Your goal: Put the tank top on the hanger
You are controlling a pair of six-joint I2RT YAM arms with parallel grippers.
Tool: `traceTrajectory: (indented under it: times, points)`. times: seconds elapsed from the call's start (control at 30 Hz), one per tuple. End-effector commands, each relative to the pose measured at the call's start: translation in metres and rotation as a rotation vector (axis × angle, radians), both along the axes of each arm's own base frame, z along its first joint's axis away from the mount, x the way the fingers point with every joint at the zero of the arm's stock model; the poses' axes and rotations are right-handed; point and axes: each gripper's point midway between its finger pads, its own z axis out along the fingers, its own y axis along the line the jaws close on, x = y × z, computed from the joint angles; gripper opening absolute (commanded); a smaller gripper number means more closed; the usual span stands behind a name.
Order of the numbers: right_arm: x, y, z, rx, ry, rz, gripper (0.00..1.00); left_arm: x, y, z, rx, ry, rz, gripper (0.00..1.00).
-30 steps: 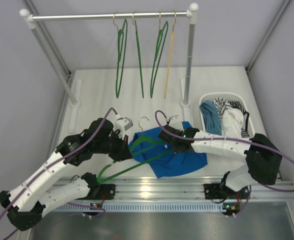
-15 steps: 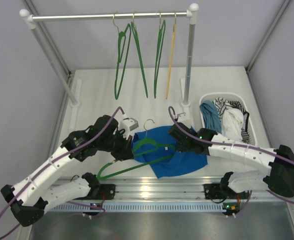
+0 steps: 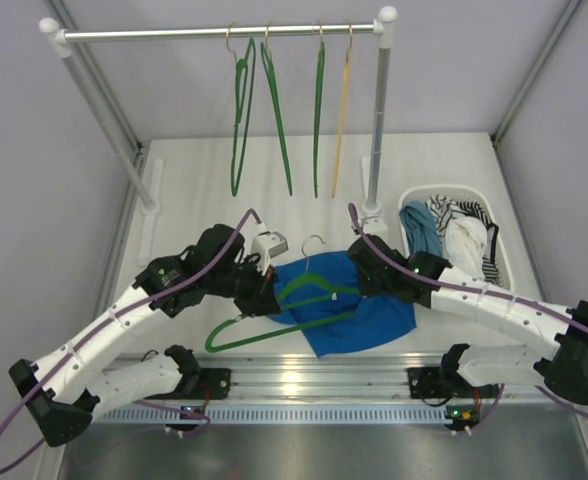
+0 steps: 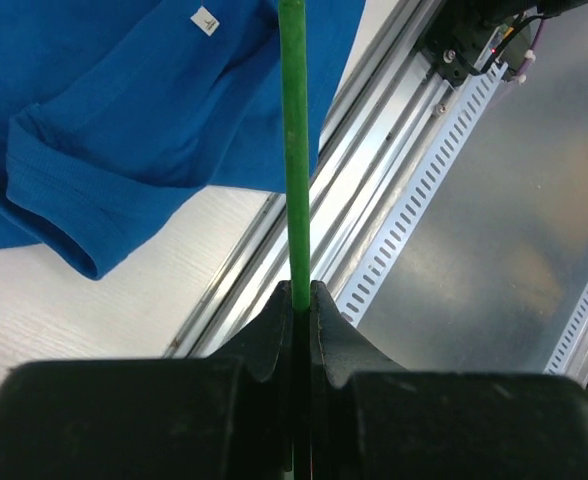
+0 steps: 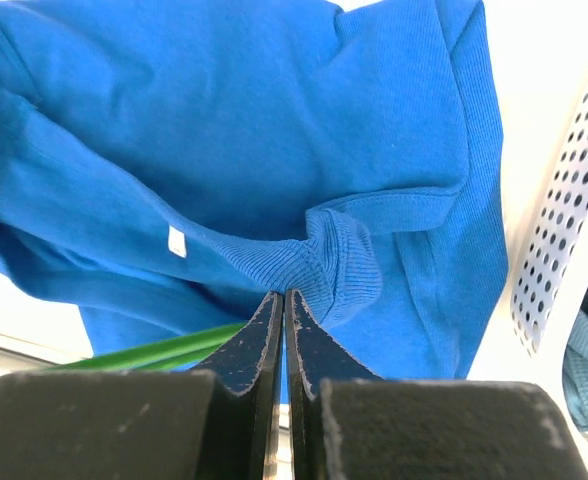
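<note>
Left gripper (image 4: 296,297) pinches the green hanger (image 4: 294,150) by its bar, steadying it over the bench (image 3: 194,190). Right gripper (image 5: 282,300) is pressed together on the tank top (image 5: 274,130) at a ribbed edge, likely to pull that opening over a hanger shoulder. The top lies bunched mid-bench, with the hanger across it.

The bright royal-blue sleeveless tank top (image 3: 364,322) of limp fabric lies bunched on the white worktop (image 3: 204,190) near its front edge. The thin green triangular hanger (image 3: 305,291), wire hook pointing rearward, crosses the tank top's left part. Its left corner projects beyond the fabric.
</note>
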Motion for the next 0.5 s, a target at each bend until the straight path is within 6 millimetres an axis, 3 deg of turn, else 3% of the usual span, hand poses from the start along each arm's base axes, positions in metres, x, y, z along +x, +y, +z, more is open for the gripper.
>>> traceTrajectory:
  times: [0.0, 0.3, 0.47]
  points:
    - [0.014, 0.013, 0.040, 0.093, -0.080, 0.015, 0.00, 0.017, -0.018, 0.012, -0.083, -0.091, -0.010, 0.00]
    - [0.020, 0.015, 0.057, 0.100, -0.107, 0.028, 0.00, 0.036, -0.025, 0.014, -0.119, -0.191, 0.021, 0.00]
    - [0.025, 0.020, 0.069, 0.115, -0.124, 0.038, 0.00, 0.041, -0.039, 0.014, -0.186, -0.211, -0.004, 0.00]
